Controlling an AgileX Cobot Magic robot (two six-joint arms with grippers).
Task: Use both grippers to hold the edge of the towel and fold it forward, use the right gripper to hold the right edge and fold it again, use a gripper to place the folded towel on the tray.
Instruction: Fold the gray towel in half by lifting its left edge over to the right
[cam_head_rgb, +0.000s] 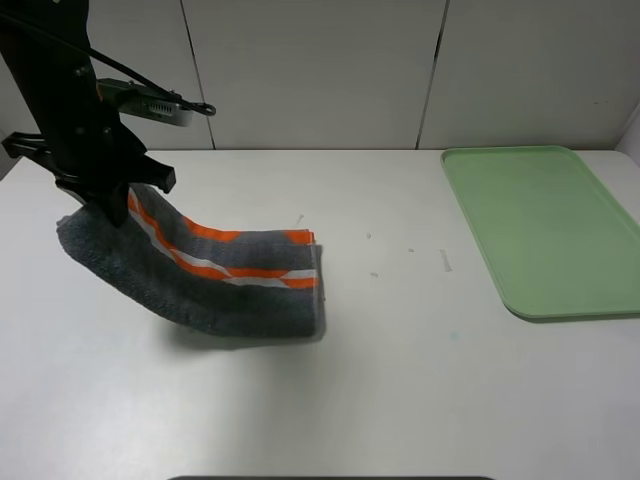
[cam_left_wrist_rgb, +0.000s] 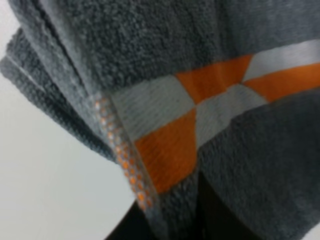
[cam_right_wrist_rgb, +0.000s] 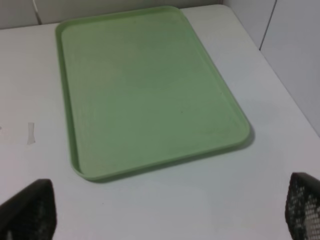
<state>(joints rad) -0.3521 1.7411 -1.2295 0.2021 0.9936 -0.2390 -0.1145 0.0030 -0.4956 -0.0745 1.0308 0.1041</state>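
I judge this to be the second fold, the left end being brought over toward the right; the grey terry towel with orange and white stripes (cam_head_rgb: 235, 285) looks already doubled into a thick bundle; my left gripper (cam_head_rgb: 105, 200) is clenched on its left end and holds that end up, while the other end rests on the white table (cam_head_rgb: 400, 390); the pale green rectangular plastic tray (cam_head_rgb: 540, 230) lies well apart to the right; my right gripper (cam_right_wrist_rgb: 167, 212) hangs near the tray, fingers (cam_right_wrist_rgb: 30, 210) spread, grasping nothing; next I must bring the held end over to the right onto the rest of the towel, then release.
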